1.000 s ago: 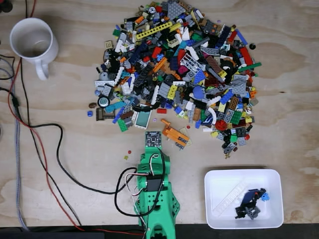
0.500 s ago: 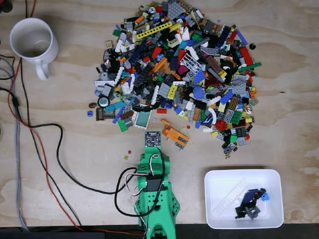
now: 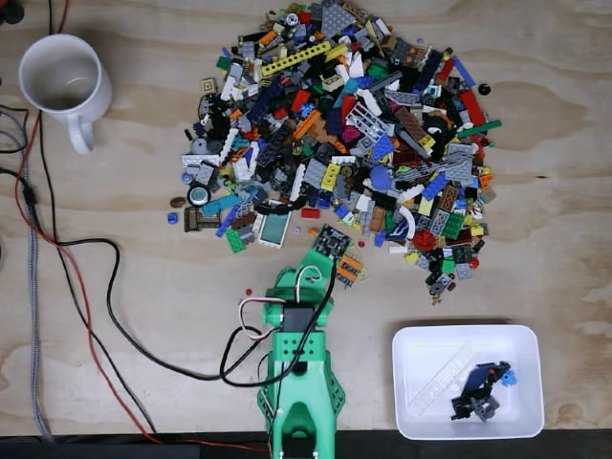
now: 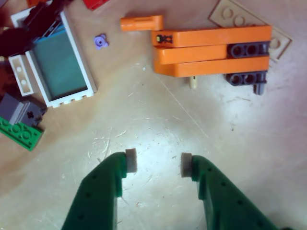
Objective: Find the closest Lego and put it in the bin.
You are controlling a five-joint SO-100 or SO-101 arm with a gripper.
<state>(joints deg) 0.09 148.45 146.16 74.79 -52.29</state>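
Orange Lego piece [image 4: 211, 50]: smooth, blocky plastic, stacked long bars with dark grey pin-hole ends at right, lying flat on scratched pale plywood surface [image 4: 158, 124], long axis running left-right in wrist view, a short orange stub toward upper left. Jaws released, green plastic fingers with pale pads [image 4: 130, 160] spread apart, nothing between, just below the piece. Beside, at left, white-framed window brick [image 4: 57, 67] with teal pane. Farther right in fixed view, white rectangular bin [image 3: 469, 381].
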